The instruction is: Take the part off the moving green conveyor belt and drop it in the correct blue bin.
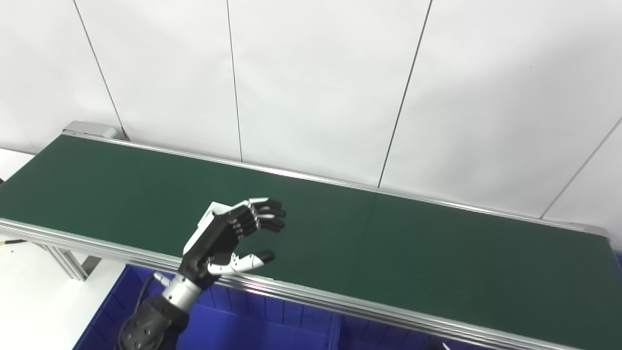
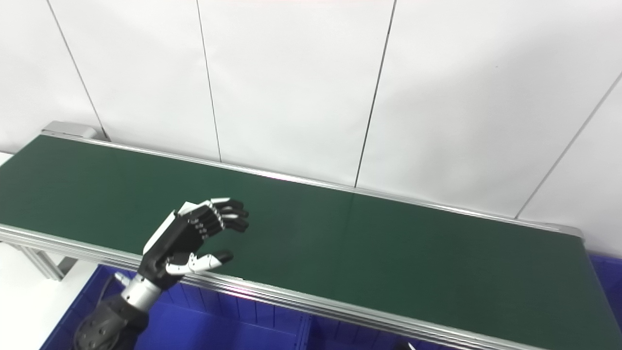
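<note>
A white panelled wall (image 1: 316,82) with thin dark seams fills the upper half of both views. Below it the green conveyor belt (image 1: 388,243) runs slantwise from the upper left to the lower right, edged by a ribbed aluminium rail (image 1: 301,294) on the near side and a thinner strip on the far side. Its green surface is bare but for the part. A silver end housing (image 1: 92,129) sits at the belt's far left corner.

Under the near rail lie the blue bins (image 1: 272,330), with ribbed walls and a divider between two compartments; only their upper parts show, so I cannot tell what they hold. A little more blue peeks out past the belt's right end (image 2: 605,272). To the left, the belt's metal leg (image 1: 65,262) stands on a white floor.

The left hand (image 1: 231,238) rises from the bottom edge over the bins and reaches above the near part of the belt. Its fingers (image 1: 265,214) are curled forward and spread from the thumb (image 1: 248,262), with a clear gap between them and nothing in it. The right hand is out of view but for a tip at the bottom edge.

A corner of the white part shows in both views; the rest of it lies hidden behind the hand.
</note>
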`<act>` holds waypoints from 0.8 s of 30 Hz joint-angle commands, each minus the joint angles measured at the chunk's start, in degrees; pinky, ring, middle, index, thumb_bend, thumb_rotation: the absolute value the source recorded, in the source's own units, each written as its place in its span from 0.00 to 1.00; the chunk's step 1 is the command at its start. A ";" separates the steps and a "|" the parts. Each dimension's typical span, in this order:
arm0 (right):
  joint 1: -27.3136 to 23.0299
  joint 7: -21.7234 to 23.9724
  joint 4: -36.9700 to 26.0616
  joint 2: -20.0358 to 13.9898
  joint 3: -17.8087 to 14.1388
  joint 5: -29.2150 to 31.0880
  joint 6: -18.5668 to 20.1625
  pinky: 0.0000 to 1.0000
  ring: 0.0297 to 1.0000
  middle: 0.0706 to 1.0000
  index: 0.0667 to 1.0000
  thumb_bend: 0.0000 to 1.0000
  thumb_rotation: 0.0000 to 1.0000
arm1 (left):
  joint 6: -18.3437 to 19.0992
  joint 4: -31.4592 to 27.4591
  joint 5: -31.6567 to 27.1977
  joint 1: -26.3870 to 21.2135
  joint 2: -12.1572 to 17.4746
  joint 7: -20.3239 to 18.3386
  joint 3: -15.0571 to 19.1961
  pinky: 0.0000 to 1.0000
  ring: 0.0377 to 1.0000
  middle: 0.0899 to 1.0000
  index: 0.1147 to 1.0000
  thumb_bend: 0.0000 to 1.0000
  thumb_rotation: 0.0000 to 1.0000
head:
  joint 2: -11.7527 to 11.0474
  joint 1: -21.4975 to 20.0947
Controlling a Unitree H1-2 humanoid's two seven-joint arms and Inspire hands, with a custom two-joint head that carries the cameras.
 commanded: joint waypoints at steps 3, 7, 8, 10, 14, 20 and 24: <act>-1.00 -0.04 -1.36 -0.08 -0.54 0.59 -2.18 0.68 0.78 0.80 0.83 0.63 0.05 | -1.98 0.36 5.21 -6.93 4.50 0.53 1.44 0.69 0.71 0.74 0.74 0.62 0.10 | -0.06 0.11; -1.48 0.60 -1.19 -0.24 -0.68 1.47 -2.17 0.69 0.78 0.81 0.84 0.63 0.05 | -1.98 4.46 9.62 -11.32 7.80 1.65 1.56 0.74 0.75 0.78 0.78 0.66 0.12 | -0.10 0.11; -1.55 0.73 -1.14 -0.22 -0.74 1.60 -2.17 0.69 0.78 0.81 0.84 0.63 0.05 | -1.98 5.49 11.14 -12.40 8.80 2.30 1.26 0.74 0.75 0.78 0.78 0.66 0.12 | -0.10 0.11; -1.79 0.73 -1.00 -0.17 -0.79 1.47 -2.16 0.69 0.77 0.81 0.84 0.63 0.05 | -1.99 7.32 13.13 -14.18 10.25 3.62 0.51 0.74 0.75 0.79 0.79 0.68 0.13 | -0.06 0.08; -2.26 1.45 -0.76 -0.23 -0.95 2.07 -2.17 0.69 0.78 0.81 0.84 0.63 0.08 | -1.99 11.34 15.62 -18.39 13.23 4.82 -2.07 0.81 0.81 0.84 0.82 0.75 0.13 | -0.01 0.00; -2.58 2.24 -0.84 -0.18 -1.57 2.67 -2.17 0.70 0.77 0.80 0.83 0.63 0.09 | -1.99 15.73 25.50 -24.15 19.39 17.67 -14.23 0.71 0.78 0.84 0.83 0.80 0.14 | -0.03 0.12; -2.66 2.58 -0.86 -0.11 -1.82 2.77 -2.18 0.70 0.78 0.80 0.83 0.64 0.11 | -1.99 16.63 35.55 -27.04 23.85 27.22 -24.90 0.70 0.80 0.87 0.85 0.82 0.16 | 0.18 -0.11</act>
